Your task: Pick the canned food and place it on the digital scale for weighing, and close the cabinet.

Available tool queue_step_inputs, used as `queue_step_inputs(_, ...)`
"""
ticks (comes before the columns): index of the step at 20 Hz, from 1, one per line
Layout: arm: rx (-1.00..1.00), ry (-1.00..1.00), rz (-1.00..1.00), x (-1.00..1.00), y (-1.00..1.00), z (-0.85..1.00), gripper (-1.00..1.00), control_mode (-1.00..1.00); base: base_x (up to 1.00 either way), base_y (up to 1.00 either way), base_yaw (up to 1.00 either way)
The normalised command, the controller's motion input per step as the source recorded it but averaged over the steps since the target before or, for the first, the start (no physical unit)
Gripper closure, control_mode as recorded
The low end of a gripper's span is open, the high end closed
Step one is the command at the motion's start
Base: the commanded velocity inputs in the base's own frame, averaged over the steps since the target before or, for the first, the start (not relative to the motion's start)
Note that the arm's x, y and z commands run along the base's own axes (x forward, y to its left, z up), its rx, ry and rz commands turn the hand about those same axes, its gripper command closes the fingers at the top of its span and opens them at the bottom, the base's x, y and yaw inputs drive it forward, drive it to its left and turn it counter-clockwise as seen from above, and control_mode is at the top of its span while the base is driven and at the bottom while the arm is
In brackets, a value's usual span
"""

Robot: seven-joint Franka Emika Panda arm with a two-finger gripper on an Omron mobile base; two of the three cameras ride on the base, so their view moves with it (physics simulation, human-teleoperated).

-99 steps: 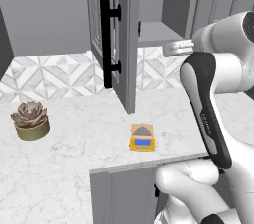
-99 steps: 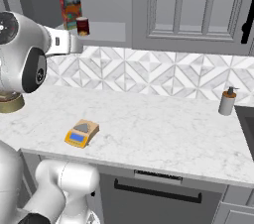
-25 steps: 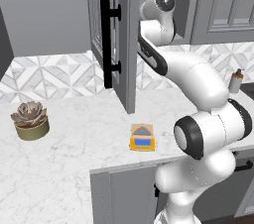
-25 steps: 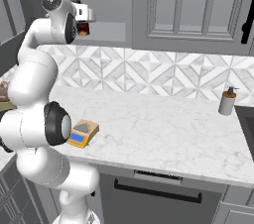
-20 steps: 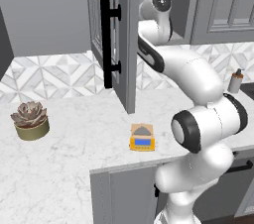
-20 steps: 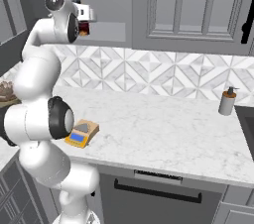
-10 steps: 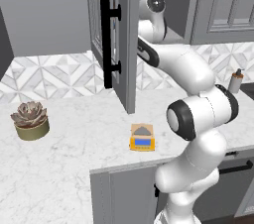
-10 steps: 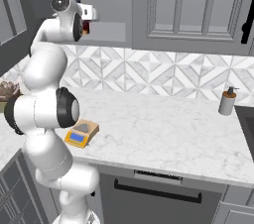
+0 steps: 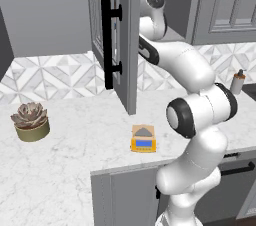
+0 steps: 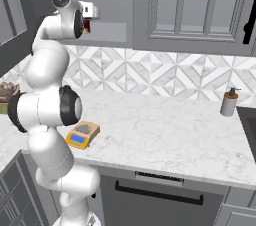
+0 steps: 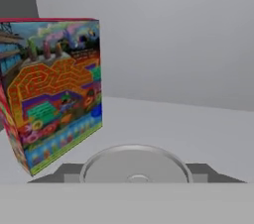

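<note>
One canned food (image 11: 135, 164) between end effector fingers, one colourful box (image 11: 52, 89), one digital scale (image 9: 143, 139)

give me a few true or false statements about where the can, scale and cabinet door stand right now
1. The grey upper wall cabinet door with the long black bar handle stands open. True.
2. The small dark red can with the silver-grey top sits on the flat yellow-orange digital scale. False: the scale's plate is bare; the can is up in the gripper.
3. A colourful printed box stands beside the can. True.
4. The gripper is down at the counter by the scale. False: it is raised at the cabinet opening.
5. The grey bottle with the brown cap lies on its side. False: it stands upright.
</note>
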Motion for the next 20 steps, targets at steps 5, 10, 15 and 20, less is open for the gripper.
queue_step_inputs(5, 0.05, -0.08, 0.00, -0.48, -0.02, -0.02, 1.00, -1.00, 0.00, 0.00, 0.00)
queue_step_inputs(10, 0.08, -0.10, -0.01, -0.58, -0.01, 0.00, 1.00, -1.00, 0.00, 0.00, 0.00)
queue_step_inputs(15, 0.10, -0.10, 0.00, -0.87, -0.20, 0.12, 1.00, -1.00, 0.00, 0.00, 0.00)
queue_step_inputs(20, 0.07, 0.00, -0.02, -1.00, -0.40, 0.21, 1.00, -1.00, 0.00, 0.00, 0.00)
